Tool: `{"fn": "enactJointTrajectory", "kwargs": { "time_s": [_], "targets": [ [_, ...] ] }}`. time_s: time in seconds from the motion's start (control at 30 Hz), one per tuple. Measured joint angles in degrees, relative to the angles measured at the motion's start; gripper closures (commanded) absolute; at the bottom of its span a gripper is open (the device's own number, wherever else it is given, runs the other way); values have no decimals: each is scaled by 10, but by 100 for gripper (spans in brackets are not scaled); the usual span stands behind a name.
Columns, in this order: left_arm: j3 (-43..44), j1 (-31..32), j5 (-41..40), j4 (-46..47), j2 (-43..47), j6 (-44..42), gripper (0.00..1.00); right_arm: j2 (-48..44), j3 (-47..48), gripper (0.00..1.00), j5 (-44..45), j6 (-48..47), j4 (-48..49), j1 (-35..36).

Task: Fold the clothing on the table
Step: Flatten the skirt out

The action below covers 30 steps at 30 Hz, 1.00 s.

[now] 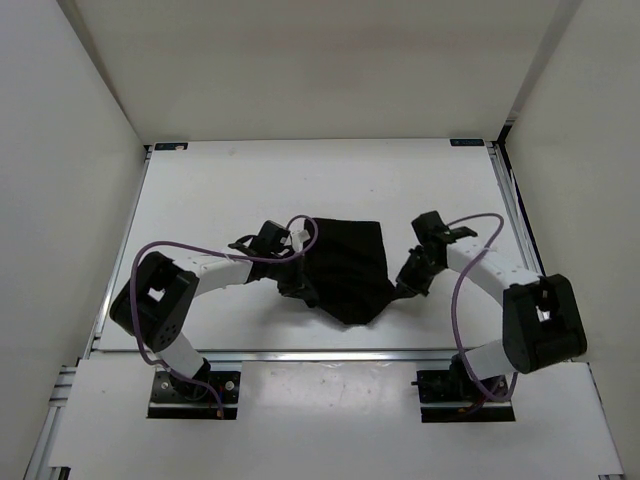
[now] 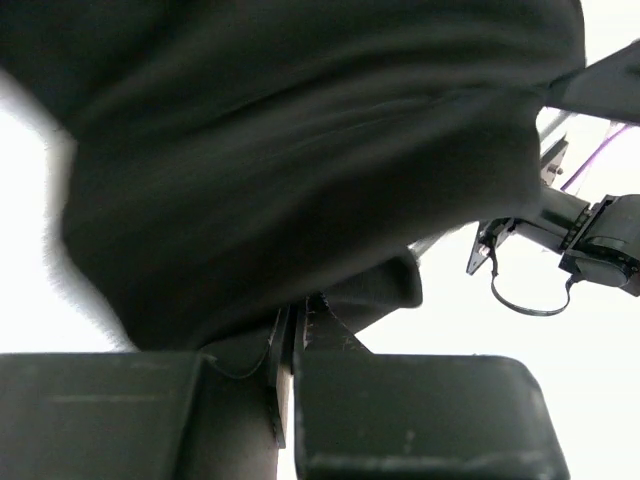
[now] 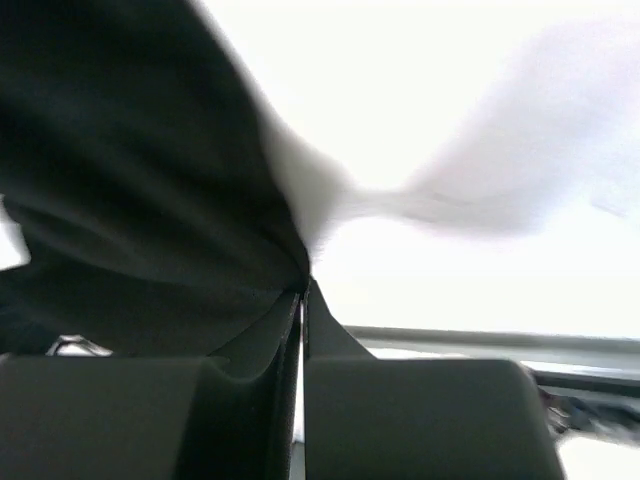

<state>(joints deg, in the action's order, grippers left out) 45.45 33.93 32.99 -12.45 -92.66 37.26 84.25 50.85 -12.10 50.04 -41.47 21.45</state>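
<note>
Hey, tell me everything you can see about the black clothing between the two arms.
The clothing is one plain matte black garment of soft fabric, with no print visible. It sits crumpled near the middle of the white table, broad at the far side and narrowing to a point toward the arms, with soft folds across it. The left gripper is shut on its left edge and the right gripper is shut on its right edge.

Robotics lab test cell: white table [image 1: 300,180] edged with metal rails [image 1: 300,354], boxed in by plain white walls [image 1: 60,230], two cabled arms [image 1: 165,300] bolted at near edge
</note>
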Motion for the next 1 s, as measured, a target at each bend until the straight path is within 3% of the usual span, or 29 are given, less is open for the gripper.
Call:
{"fn": "enactJointTrajectory", "kwargs": {
  "time_s": [0.2,0.27,0.37,0.6,1.0],
  "targets": [
    [-2,0,0,-1,3,-2,100,-52,-126,98,1,-25,-13,-64],
    [-2,8,0,1,3,0,100,-66,-137,77,4,-31,-28,-79],
    [-2,15,-1,-2,3,1,100,-86,-135,56,39,-56,-39,-94],
    [-2,26,-2,-9,3,2,100,-116,-103,56,50,-60,-67,-64],
    [4,38,-3,-10,1,-2,100,-87,-113,57,-31,64,-14,55]
  ]
}}
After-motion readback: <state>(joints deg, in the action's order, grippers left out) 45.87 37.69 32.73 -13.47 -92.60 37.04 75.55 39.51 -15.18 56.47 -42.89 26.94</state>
